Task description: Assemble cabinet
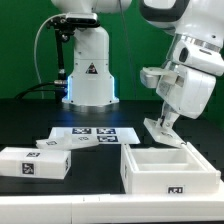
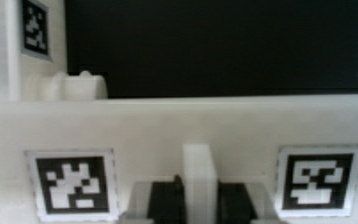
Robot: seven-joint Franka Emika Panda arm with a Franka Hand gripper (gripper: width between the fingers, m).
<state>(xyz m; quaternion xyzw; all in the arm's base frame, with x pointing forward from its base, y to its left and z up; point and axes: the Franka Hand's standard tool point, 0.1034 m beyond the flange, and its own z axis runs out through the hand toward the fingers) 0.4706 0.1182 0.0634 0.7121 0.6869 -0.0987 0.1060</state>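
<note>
The cabinet's open white box point(image 1: 150, 173) stands at the front of the exterior view's right, with a marker tag on its front wall. My gripper point(image 1: 163, 127) holds a loose white panel just above the far rim of that box. In the wrist view the two black fingers point(image 2: 160, 202) press from both sides on the narrow white handle point(image 2: 197, 165) of the panel, between two marker tags point(image 2: 69, 180). The gripper point(image 2: 197, 198) is shut on this handle. A long white cabinet block point(image 1: 35, 163) lies at the exterior view's front left, with a smaller white slab point(image 1: 57, 146) behind it.
The marker board point(image 1: 95, 135) lies flat on the dark table between the loose parts and the robot base point(image 1: 88, 75). In the wrist view another white piece with a tag point(image 2: 34, 30) and a small white knob point(image 2: 82, 86) show beyond the held panel.
</note>
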